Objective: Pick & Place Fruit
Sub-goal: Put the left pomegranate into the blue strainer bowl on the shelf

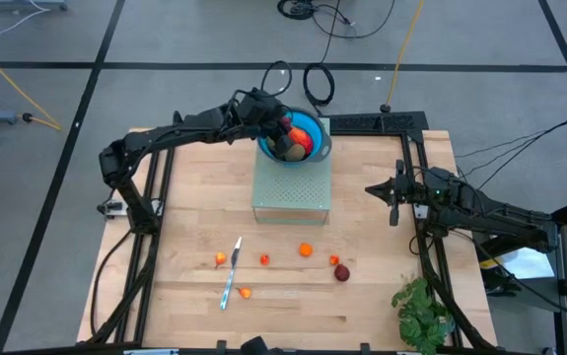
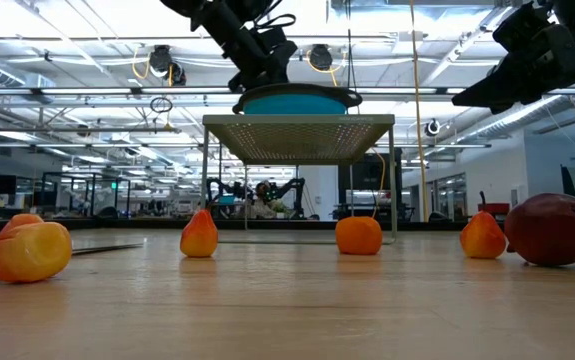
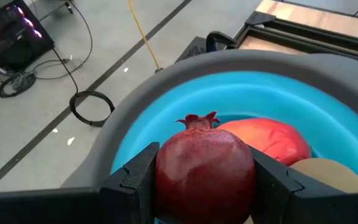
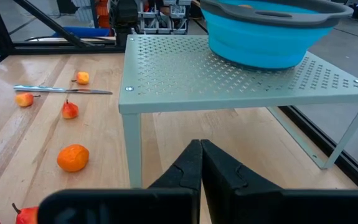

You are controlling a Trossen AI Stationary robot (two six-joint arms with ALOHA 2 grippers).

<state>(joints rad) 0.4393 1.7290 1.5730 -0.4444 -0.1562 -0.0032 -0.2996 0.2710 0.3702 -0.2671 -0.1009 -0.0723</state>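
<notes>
Pomegranate point(image 3: 205, 171), dark red w/ crown, clamped in left pincer point(image 3: 203, 180) over blue bowl point(image 3: 166, 118); right pincer point(image 4: 200, 163) closed.

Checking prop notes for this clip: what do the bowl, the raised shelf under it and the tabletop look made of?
Bowl: looks like soft matte silicone or plastic, blue with a grey rim.
Shelf: seemingly pale painted metal, given its punched holes and thin legs.
Tabletop: light wood planks with visible grain and a slight sheen.

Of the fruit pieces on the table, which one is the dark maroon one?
The dark maroon ball, at the right end of the scattered row near the plant; the other loose pieces are orange, yellow or red.
</notes>
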